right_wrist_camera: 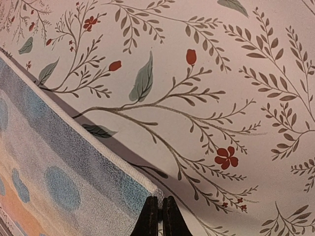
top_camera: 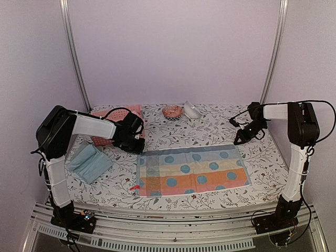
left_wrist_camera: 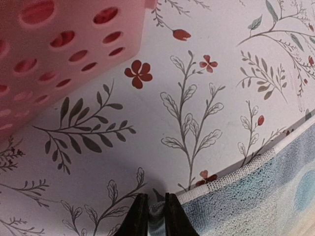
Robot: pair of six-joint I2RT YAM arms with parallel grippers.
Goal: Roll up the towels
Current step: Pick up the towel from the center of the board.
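A light blue towel with orange bands and blue dots [top_camera: 191, 170] lies spread out in the middle of the table. My left gripper [top_camera: 138, 148] sits at its far left corner. In the left wrist view that gripper [left_wrist_camera: 156, 211] is closing on the towel [left_wrist_camera: 256, 196], with cloth bunched between the jaws. My right gripper [top_camera: 239, 140] is at the far right corner. In the right wrist view it [right_wrist_camera: 161, 209] is shut on the corner tip, and the towel's [right_wrist_camera: 59, 167] edge is raised enough to cast a shadow. A folded pale teal towel [top_camera: 90, 163] lies to the left.
A pink perforated basket [top_camera: 118, 116] stands behind my left arm and fills the left wrist view's upper left [left_wrist_camera: 49, 59]. A small pinkish round thing [top_camera: 172, 111] and a pale thing [top_camera: 191, 110] sit at the back. Walls enclose the floral table.
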